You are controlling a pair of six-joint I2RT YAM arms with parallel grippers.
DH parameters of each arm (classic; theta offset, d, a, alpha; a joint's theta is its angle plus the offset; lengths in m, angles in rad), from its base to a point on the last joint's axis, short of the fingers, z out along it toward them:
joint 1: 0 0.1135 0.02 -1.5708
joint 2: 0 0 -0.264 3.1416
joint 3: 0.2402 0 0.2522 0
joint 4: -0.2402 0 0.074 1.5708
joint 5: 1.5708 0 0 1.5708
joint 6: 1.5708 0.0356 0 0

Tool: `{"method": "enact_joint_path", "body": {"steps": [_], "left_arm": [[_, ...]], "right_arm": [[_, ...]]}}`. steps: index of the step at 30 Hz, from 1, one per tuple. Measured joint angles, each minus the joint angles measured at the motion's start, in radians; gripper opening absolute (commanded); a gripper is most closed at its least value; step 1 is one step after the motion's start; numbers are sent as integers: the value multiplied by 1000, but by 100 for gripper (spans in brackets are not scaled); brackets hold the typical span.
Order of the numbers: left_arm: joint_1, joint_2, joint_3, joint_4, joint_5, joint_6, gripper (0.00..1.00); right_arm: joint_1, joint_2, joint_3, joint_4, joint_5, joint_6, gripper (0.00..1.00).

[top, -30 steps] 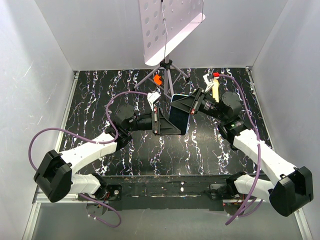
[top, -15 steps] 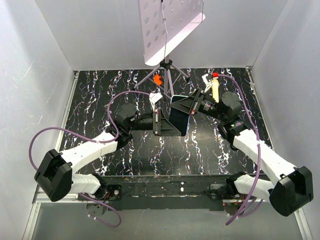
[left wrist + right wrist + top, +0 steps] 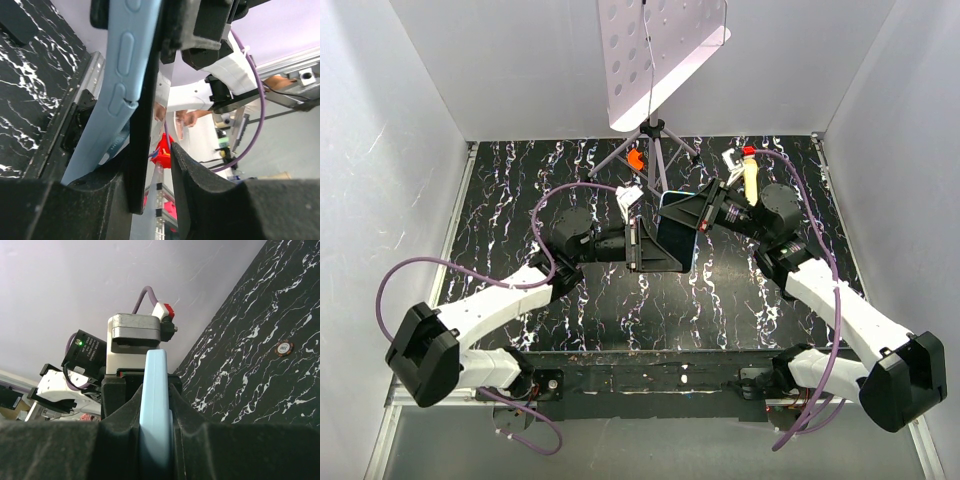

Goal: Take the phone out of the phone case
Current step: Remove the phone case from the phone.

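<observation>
Right wrist: phone case (image 3: pixel 154 371) in right gripper (image 3: pixel 151 399); small disc (image 3: pixel 284 347), digits unclear.

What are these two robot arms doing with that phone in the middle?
The two arms hold a cased phone up above the table between them. The right gripper is clamped on the edge of the light blue phone case. The left gripper has its fingers on either side of the phone, though a firm pinch is hard to confirm. The phone seems to be parting from the case along one side, but it is not out yet.
</observation>
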Motion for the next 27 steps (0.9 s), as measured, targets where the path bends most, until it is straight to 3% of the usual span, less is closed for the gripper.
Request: {"method": "enact_joint_path", "body": {"steps": [4,7,10,16,20,22,25,26,27], "left_arm": [[-10,-62,0,-95,-67,71,34],[-17,-109,-2,-131,-122,99,26],[-18,-128,-13,-122,-158,97,21],[-18,-129,-70,-5,-192,34,22],[-16,-121,-92,48,-202,-6,7],[-11,-113,-92,76,-181,-24,2],[-9,-108,-92,107,-167,-45,0],[-8,-106,-90,112,-169,-52,0],[-8,-103,-87,113,-178,-59,0]], "right_arm": [[20,-2,0,0,22,1,1],[39,-9,0,4,41,13,1],[51,-16,0,22,54,18,1],[55,-10,0,35,58,22,1],[55,3,0,36,56,27,1],[54,2,0,42,54,35,13],[54,-3,19,15,53,28,57],[54,-3,32,-17,46,6,69],[55,-3,34,-31,39,2,73]]}}
